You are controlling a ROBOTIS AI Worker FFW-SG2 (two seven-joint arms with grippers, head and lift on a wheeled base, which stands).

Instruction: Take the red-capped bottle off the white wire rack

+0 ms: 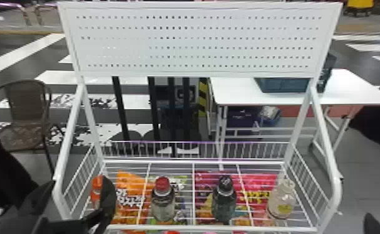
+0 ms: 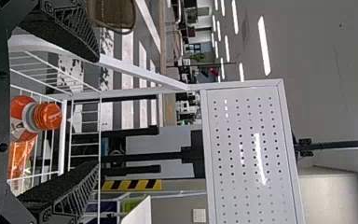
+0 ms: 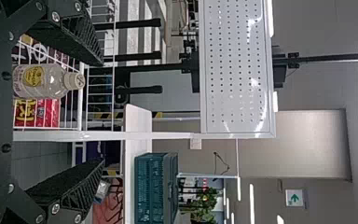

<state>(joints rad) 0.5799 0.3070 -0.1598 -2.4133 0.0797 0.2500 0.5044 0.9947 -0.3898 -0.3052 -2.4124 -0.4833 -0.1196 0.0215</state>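
Currently, head view: the red-capped bottle [image 1: 163, 202] stands on the rack [image 1: 325, 133], left of its middle. The left gripper [image 1: 78, 186], at the rack's left side, is well apart from it, fingers spread; the right gripper [image 1: 372, 224] is beyond the rack's right side.

Left wrist view: orange bottle [image 2: 24, 119] on the rack.

Right wrist view: fingers spread, clear bottle [image 3: 42, 81] on the rack.

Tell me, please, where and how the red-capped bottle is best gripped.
Probably by its body, below the tapering shoulder, coming level from the robot's side and closing from left and right: the bottle stands upright, and gaps on both flanks should leave room.
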